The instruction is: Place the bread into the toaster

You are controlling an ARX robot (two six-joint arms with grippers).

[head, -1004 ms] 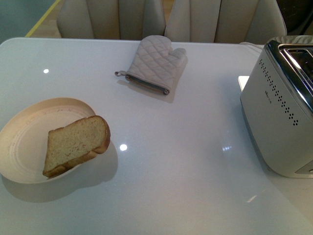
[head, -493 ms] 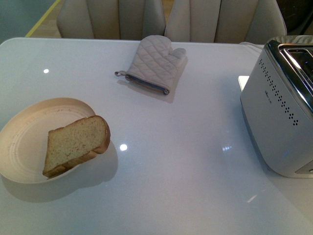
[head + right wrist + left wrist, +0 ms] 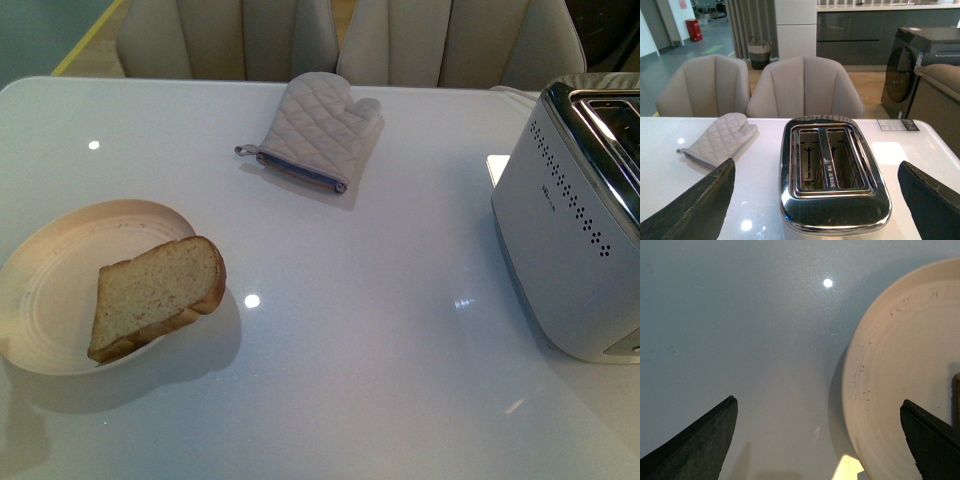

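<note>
Two dark fingers [image 3: 700, 440] of the left gripper [image 3: 817, 405] stand wide apart with nothing between them, above the glossy white table [image 3: 380, 330] and the rim of the round cream plate [image 3: 50, 290]. The right gripper [image 3: 816, 165] is likewise spread wide and empty, looking over the top of the toaster.

In the front view neither arm shows. At about 8 o'clock on the table the plate carries the thick slice of tan bread with a golden-brown crust [image 3: 155, 295]. The slice lies on the plate's right part, and its rounded top overhangs the rim towards 2 o'clock. At 3 o'clock, well apart from the bread, stands the boxy white toaster with a chrome slotted top and rows of dark dots on its side [image 3: 560, 260]. Both of its slots are empty. At 12 o'clock lies the grey quilted oven mitt [image 3: 315, 130], its cuff towards the robot. Behind the table are two beige upholstered chairs [image 3: 230, 35].

Compared with half a second ago, a dim shadow has come onto the table at the near left corner, at 7 o'clock. Bread, plate, mitt and toaster lie as before.

The toaster's side has a small line of lettering, and the strip between its slots small characters. A dark card [image 3: 897, 125] lies beyond it. None of this writing can be read.
</note>
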